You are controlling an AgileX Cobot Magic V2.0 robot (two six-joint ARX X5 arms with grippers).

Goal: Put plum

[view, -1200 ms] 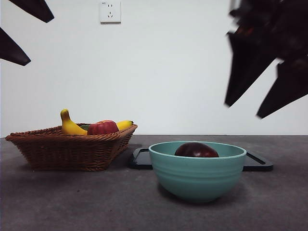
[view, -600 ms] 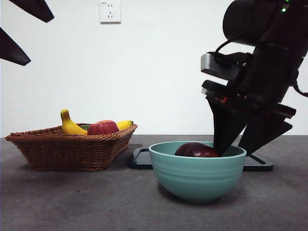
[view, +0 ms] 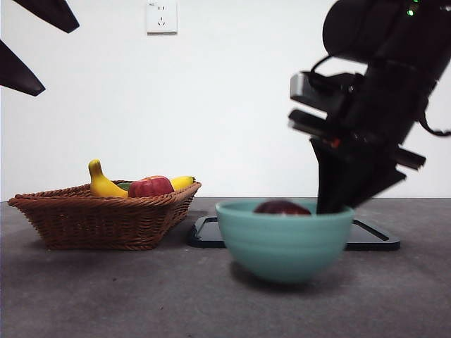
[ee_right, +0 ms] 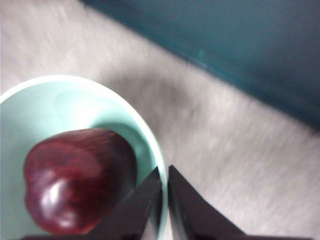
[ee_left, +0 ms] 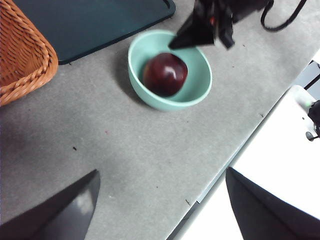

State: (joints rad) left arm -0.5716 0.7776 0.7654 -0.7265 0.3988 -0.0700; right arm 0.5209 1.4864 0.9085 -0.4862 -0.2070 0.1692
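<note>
The dark maroon plum [view: 282,207] lies inside a teal bowl [view: 285,243] on the grey table. The left wrist view shows the plum [ee_left: 166,74] in the bowl [ee_left: 197,95] from above. My right gripper [ee_right: 165,172] has come down at the bowl's right side. Its jaws are pinched on the bowl's rim [ee_right: 142,125], right beside the plum [ee_right: 80,180]. In the front view this gripper [view: 335,204] reaches into the bowl's right edge. My left gripper [ee_left: 162,171] hangs open high above the table, holding nothing.
A wicker basket [view: 106,218] at the left holds a banana [view: 102,184] and a red apple [view: 150,187]. A dark tray [view: 373,236] lies flat just behind the bowl. The table's edge [ee_left: 235,150] runs close to the bowl.
The right arm came down from the upper right and its jaws closed on the bowl's right rim. The bowl has shifted slightly left and looks blurred. The left arm has not moved.
</note>
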